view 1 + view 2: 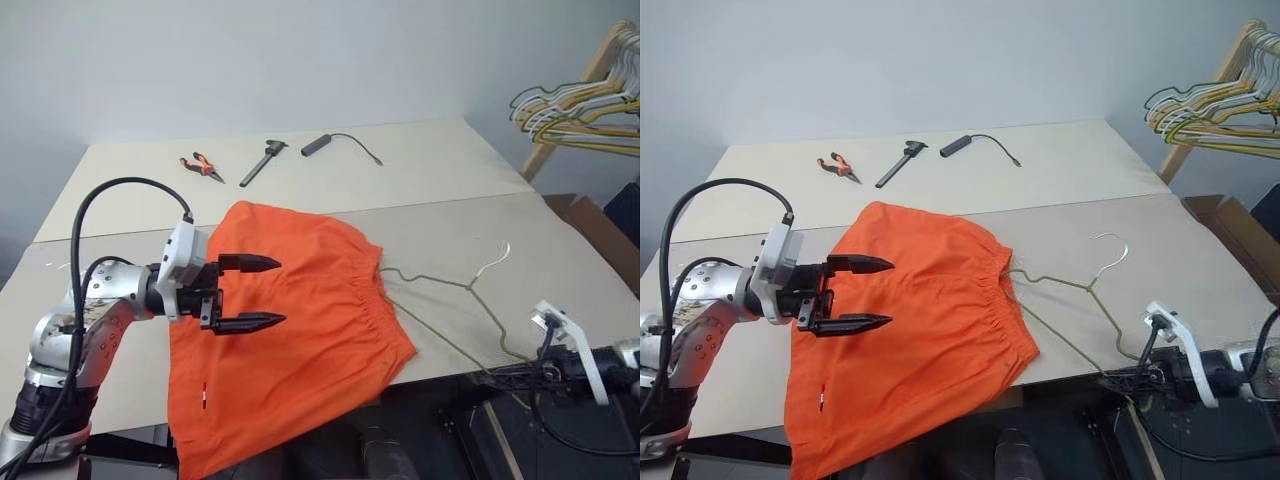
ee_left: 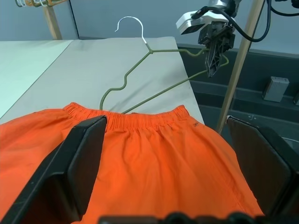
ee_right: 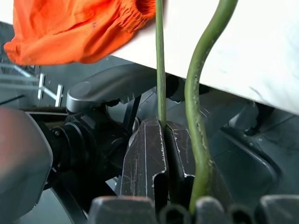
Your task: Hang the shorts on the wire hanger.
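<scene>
Shorts lie under the spread left claw (not touching).

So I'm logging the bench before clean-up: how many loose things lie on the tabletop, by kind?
Orange shorts: 1
Wire hanger: 1
Orange-handled pliers: 1
Black hand tool: 1
Black cable with cylindrical end: 1
Total: 5

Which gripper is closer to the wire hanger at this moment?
Right. The right gripper is shut on the wire hanger at the table's near edge; the left gripper hovers open over the shorts, apart from it.
</scene>
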Robot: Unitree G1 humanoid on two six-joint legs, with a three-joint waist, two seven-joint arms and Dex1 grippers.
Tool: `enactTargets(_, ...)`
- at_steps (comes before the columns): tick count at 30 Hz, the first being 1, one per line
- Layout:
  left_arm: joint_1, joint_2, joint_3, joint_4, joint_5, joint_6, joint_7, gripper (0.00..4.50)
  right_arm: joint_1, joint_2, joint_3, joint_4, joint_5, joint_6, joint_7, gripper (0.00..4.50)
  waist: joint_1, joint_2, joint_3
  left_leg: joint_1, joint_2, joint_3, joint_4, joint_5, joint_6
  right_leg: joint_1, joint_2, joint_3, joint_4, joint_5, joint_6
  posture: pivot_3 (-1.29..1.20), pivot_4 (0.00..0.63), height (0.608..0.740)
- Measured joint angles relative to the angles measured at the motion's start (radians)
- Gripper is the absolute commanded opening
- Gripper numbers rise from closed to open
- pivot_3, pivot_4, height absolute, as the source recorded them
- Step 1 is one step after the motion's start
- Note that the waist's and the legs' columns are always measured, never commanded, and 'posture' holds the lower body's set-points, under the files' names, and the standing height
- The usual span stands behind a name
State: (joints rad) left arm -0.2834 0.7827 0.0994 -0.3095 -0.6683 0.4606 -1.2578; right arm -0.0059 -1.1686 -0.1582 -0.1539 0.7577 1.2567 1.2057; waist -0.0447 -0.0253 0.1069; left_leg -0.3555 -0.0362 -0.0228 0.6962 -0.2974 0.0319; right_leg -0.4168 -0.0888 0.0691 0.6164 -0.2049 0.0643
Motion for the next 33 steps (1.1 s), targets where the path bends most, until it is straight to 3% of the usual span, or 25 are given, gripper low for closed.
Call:
enactTargets(18, 0.02, 0.021, 0.001, 0.0, 0.02, -0.033, -0.009, 4.43, -0.337, 0.111, 0.277, 0.275, -0.067, -0.009, 0.054, 0.0, 0.005, 0.001, 0.0, -0.003, 0.0, 0.0, 0.0, 0.0, 0.0, -0.003, 0.0, 0.0, -0.001, 0.002, 0.0, 0.0, 0.076, 0.74)
enactTargets(26, 0.023, 0.024, 0.001, 0.0, 0.036, -0.047, -0.007, 4.43, -0.542, 0.25, 0.352, 0.487, -0.133, 0.017, 0.033, 0.0, 0.008, 0.001, 0.0, -0.005, -0.001, 0.0, 0.0, 0.0, 0.0, -0.005, 0.0, -0.001, -0.002, 0.005, -0.001, 0.01, 0.063, 0.74)
enactTargets(33, 0.023, 0.025, 0.001, 0.001, 0.039, -0.048, -0.008, 4.43, -0.583, 0.277, 0.389, 0.552, -0.163, 0.013, 0.077, 0.0, 0.028, 0.001, -0.001, -0.007, -0.001, 0.0, 0.0, 0.0, 0.0, -0.007, -0.001, -0.001, -0.003, 0.006, 0.0, 0.02, 0.063, 0.74)
